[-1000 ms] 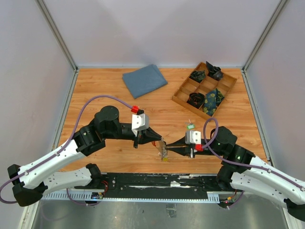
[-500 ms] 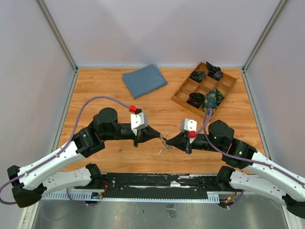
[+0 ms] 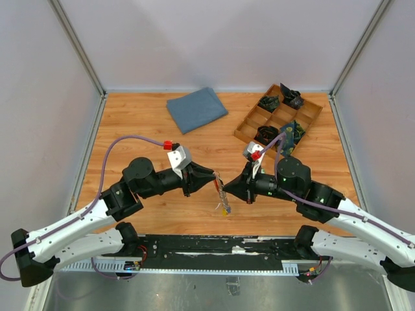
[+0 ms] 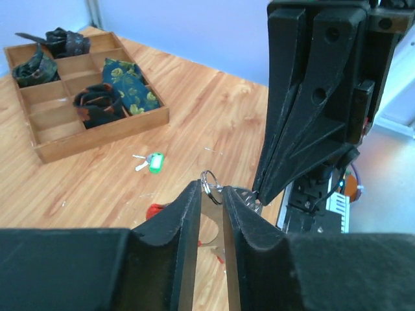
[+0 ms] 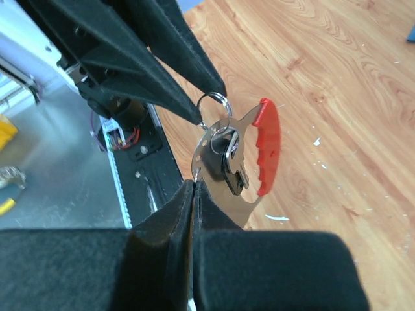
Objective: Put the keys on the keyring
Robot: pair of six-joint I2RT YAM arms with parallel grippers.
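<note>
A wooden tray [image 4: 97, 137] at the back right of the table [image 4: 214, 110] holds dark rolled cloths [image 4: 107, 103], some with a green-and-yellow pattern, in several compartments. A small green tag [image 4: 155, 162] lies on the table in front of it, too small to read.

The left gripper [image 4: 211, 194], narrowed to a slit, pinches a small silver ring [image 5: 214, 96] at its fingertips. The keys [image 5: 224, 162] and the red keyring [image 5: 267, 146] hang together just beside that ring, in the air between both grippers. The right gripper [image 5: 193, 188] is clamped on the keys' edge.
</note>
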